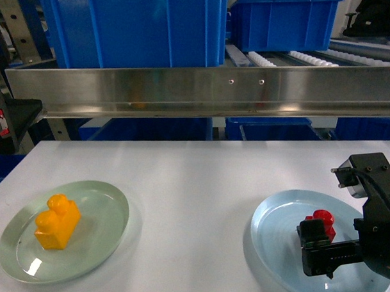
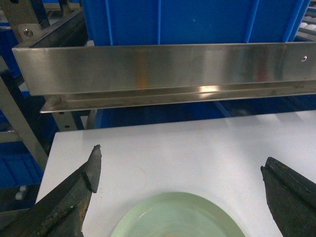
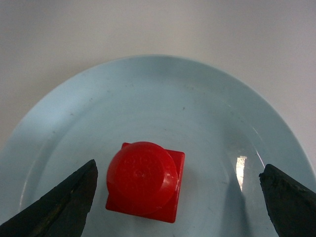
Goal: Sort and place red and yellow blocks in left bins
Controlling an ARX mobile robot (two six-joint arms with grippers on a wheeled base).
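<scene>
On the left of the white tabletop, a glossy orange-yellow plastic brick with two studs is lying on a round pale green glass plate. Its long axis is running from near-left to far-right in the head view. The left pincer is partly showing at the left edge of the head view; in its own wrist view it is hanging with its jaws wide apart over the far rim of this green plate, and the brick itself is out of that view.

Behind the steel rail, a large deep blue plastic crate is standing at the upper left.

On the right, a small red plastic cube with one round stud is sitting on a round pale blue glass plate. The right pincer is hovering just above it, jaws apart and holding nothing. The cube is lying between the two fingers, closer to the left finger and not touching either. I judge the right arm is much the nearer one for this cube, and the pincer should be centring slightly before closing.
</scene>
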